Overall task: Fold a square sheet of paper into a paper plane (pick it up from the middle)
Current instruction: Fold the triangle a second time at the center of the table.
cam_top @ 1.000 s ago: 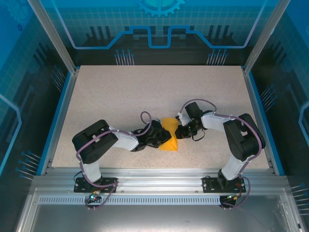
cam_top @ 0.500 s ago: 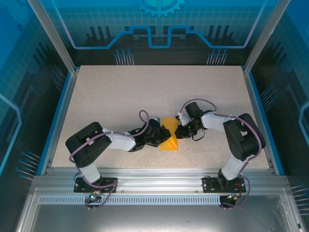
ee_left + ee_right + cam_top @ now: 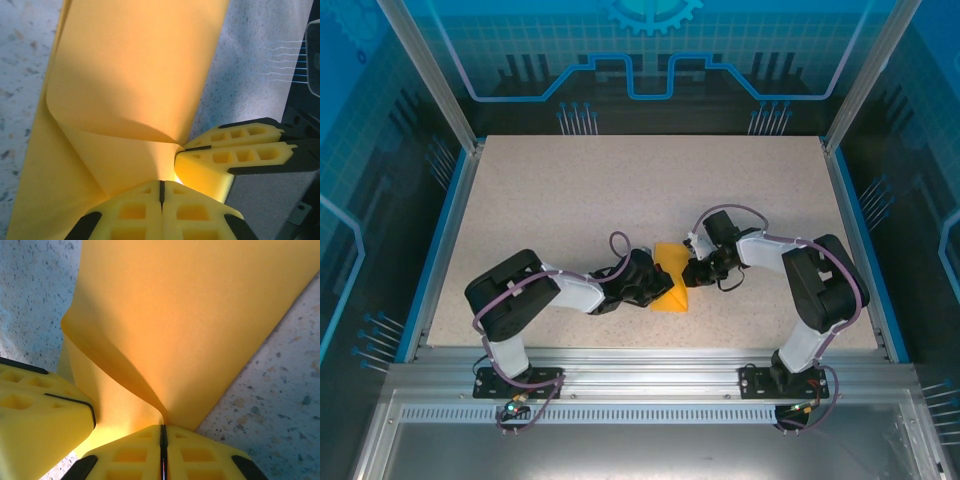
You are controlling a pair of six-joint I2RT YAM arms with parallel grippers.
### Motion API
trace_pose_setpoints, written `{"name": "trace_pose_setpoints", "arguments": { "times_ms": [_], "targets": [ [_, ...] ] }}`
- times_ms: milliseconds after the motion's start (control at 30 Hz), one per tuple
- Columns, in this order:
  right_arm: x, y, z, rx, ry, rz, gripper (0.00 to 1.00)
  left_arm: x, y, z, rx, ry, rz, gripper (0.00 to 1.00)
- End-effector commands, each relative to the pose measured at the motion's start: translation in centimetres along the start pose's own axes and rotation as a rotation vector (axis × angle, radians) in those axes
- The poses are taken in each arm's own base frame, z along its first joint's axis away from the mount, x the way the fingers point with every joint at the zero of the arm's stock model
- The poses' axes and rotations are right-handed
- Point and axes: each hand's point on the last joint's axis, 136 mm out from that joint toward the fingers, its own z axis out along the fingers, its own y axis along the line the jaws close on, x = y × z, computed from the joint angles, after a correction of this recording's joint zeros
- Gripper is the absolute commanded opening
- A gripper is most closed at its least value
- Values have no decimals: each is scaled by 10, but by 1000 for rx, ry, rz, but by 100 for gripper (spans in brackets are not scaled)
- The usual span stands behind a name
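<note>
The square sheet of paper [image 3: 672,297] is orange-yellow and lies mid-table between both grippers, one flap curled up over the rest [image 3: 135,65] [image 3: 190,315]. My right gripper [image 3: 692,272] [image 3: 162,427] is shut on the tip of that raised flap. My left gripper [image 3: 663,282] [image 3: 161,182] is shut, its tips against the lower layer of the sheet; I see no paper between them. In the left wrist view the right gripper's yellow fingers [image 3: 225,160] sit just right of mine. The left fingers [image 3: 35,420] appear at the lower left of the right wrist view. The paper plane is out of view.
The speckled table [image 3: 570,200] has a blue rim [image 3: 440,250] and clear enclosure walls. Both arms reach inward and nearly touch over the paper. An aluminium rail [image 3: 640,360] carrying the arm bases runs along the near edge.
The left gripper's fingers closed. The left arm's elbow swung out to the left and came back. The paper and the right gripper stayed put.
</note>
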Motion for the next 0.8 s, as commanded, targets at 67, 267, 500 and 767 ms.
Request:
{"name": "trace_pose_setpoints", "arguments": {
  "times_ms": [67,267,500,767],
  "targets": [
    [-2,-6,-1,7,9,14,10,1,16,4,-67,13,-25,0],
    [-3,-5,-2,1,2,12,11,4,24,10,-83,28,-21,0],
    [-10,4,-19,0,-47,-3,11,6,20,9,-61,29,-11,0],
    [-4,1,-14,-2,-25,1,0,3,-8,0,26,14,50,6]
  ]
}}
